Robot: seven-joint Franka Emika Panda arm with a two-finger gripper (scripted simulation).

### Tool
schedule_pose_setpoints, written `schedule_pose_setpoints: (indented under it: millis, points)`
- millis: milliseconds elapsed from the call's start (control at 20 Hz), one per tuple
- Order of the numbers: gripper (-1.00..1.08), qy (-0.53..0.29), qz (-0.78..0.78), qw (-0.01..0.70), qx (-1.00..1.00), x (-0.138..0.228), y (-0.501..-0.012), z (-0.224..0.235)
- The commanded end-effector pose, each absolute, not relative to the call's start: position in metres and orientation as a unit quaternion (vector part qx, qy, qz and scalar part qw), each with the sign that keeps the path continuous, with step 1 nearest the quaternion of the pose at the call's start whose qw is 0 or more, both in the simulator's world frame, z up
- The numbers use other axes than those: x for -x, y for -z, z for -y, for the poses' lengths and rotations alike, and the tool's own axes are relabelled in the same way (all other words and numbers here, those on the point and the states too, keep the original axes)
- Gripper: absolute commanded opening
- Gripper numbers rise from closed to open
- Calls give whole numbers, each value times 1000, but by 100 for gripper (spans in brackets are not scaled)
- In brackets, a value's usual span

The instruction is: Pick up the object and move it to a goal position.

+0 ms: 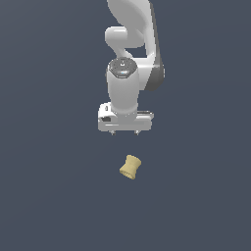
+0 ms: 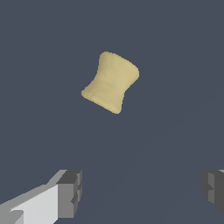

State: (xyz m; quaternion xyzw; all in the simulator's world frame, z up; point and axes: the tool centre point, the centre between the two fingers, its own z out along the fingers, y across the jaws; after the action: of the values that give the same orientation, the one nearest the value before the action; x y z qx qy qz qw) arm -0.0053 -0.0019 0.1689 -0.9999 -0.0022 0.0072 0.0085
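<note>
On the dark worktop (image 1: 44, 196), a little toward six o'clock from the arm's wrist in the exterior view, I see the object (image 1: 130, 167) lying alone: a small pale tan-yellow spool, pinched at the waist and flared at both ends. It lies tilted, its long axis running roughly from one o'clock to seven o'clock in that view. The wrist view shows the same piece (image 2: 110, 82) with soft, slightly rounded rims and a matte skin.

I judge it light, since it is far smaller than the end effector (image 1: 125, 132), and probably stiff enough to take a firm squeeze, though the renders cannot confirm that. The surface looks dull rather than glossy, so I expect little slip. The sensible place to take hold is the narrow waist: the flared ends on either side would then act as stops and keep it from sliding out along its axis. Pinching across a flare risks it squirting away or rolling.

The end effector hangs above the object and apart from it, holding nothing. In the wrist view its fingers (image 2: 70, 192) stand wide, far wider than the spool's waist. Before coming down I would want to turn the wrist so the fingers close across the waist, square to the spool's axis.

No goal marker shows in either view.
</note>
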Motion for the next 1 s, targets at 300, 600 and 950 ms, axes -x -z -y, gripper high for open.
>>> schedule_pose_setpoints:
  millis: [300, 600, 950]
  points:
    - [100, -18, 11, 7, 1000, 11, -164, 0]
    - [100, -22, 15, 7, 1000, 13, -162, 0]
    - [100, -20, -10, 6, 1000, 2, -157, -2]
